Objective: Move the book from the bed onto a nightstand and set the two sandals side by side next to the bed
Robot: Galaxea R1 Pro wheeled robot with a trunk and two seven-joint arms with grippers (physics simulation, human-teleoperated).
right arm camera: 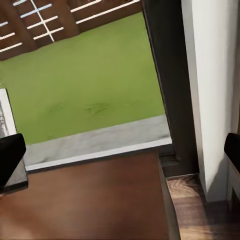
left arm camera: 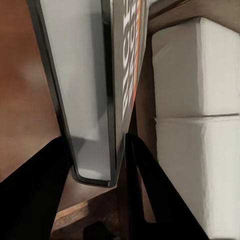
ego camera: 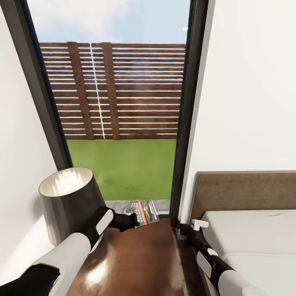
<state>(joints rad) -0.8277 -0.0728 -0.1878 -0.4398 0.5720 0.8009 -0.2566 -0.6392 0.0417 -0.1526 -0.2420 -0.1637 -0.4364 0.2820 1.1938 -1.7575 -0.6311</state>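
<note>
Pinching book [ego camera: 144, 212] lengthwise toward window [ego camera: 123, 123]

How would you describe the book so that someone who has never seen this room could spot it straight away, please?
Start at the tall dark-framed window; below it a glossy dark-brown nightstand stands beside the bed. At the nightstand's far edge, the left gripper holds the book. Unlike the rounded dark lamp to its left, it is thin and flat, with an orange band and white lettering.

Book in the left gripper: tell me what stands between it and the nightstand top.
Nothing visible does. The book is clamped in the left gripper above the far edge of the nightstand, whose glossy top below it is bare. The lamp stands off to the side, at the top's left corner.
</note>
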